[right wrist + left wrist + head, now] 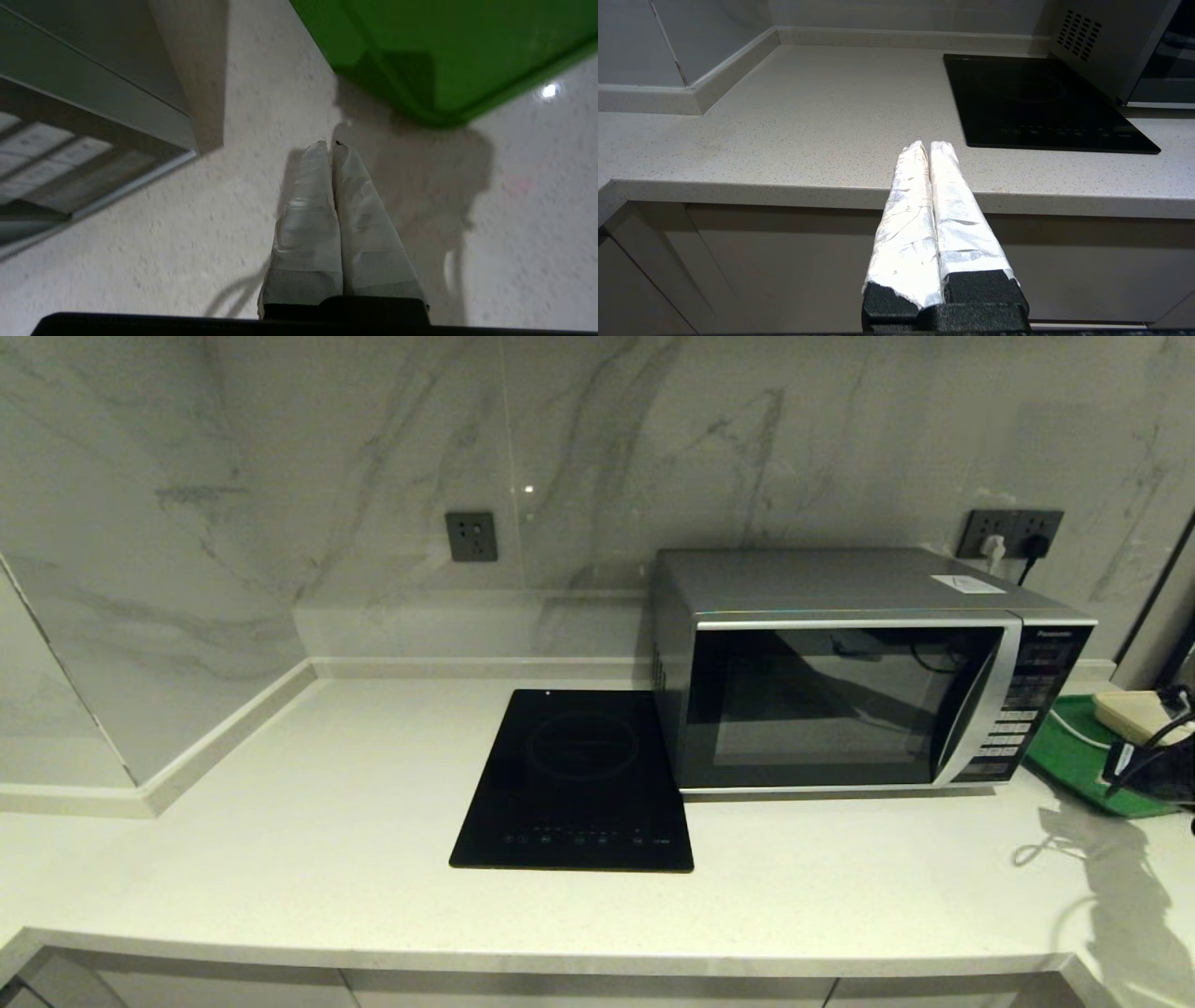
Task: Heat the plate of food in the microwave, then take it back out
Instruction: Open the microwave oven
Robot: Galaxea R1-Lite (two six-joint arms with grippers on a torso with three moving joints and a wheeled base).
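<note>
One microwave, door closed, at the back right of the table; plate of food nowhere visible. One black induction cooktop just beside its left side. One green tray to its right. Two wall sockets. Left gripper off the table's front edge, fingers pressed together. Right gripper above the table between microwave and tray, fingers together, empty.
</note>
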